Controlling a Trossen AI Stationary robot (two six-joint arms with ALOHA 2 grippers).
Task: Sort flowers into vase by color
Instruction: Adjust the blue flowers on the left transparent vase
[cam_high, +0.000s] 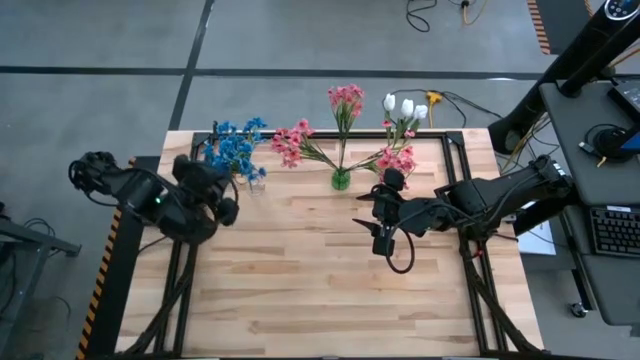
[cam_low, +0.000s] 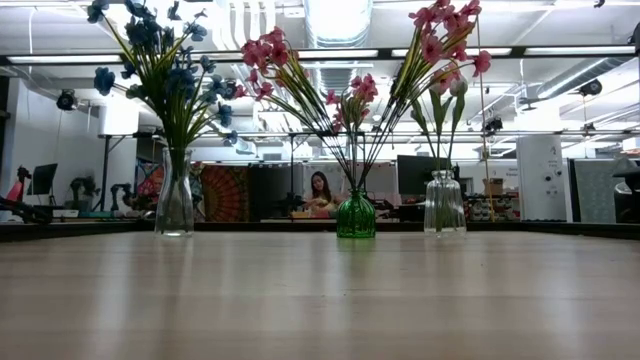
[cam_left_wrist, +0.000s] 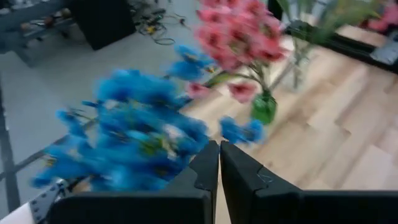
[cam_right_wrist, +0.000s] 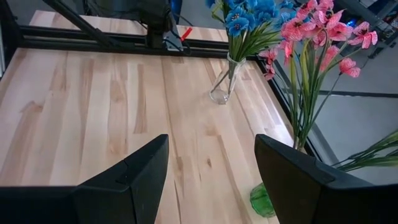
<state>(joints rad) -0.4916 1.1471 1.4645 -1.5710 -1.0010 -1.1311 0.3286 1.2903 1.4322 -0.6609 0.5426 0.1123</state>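
Three vases stand along the table's far edge. A clear vase (cam_low: 175, 205) on the left holds the blue flowers (cam_high: 235, 148). A green vase (cam_high: 340, 180) in the middle holds pink flowers (cam_high: 345, 98). A clear vase (cam_low: 445, 205) on the right holds white buds (cam_high: 405, 105). My left gripper (cam_left_wrist: 219, 163) is shut, empty, right in front of the blue flowers (cam_left_wrist: 137, 124). My right gripper (cam_right_wrist: 211, 180) is open and empty above the table, near the green vase (cam_right_wrist: 264, 202).
Bare wooden table (cam_high: 300, 280) stretches from the vases to the near edge. A black frame rail (cam_right_wrist: 124, 45) runs along the table's left side. Cables and a desk with a keyboard (cam_high: 612, 230) lie off the table's right side. A person (cam_low: 320, 195) sits far behind.
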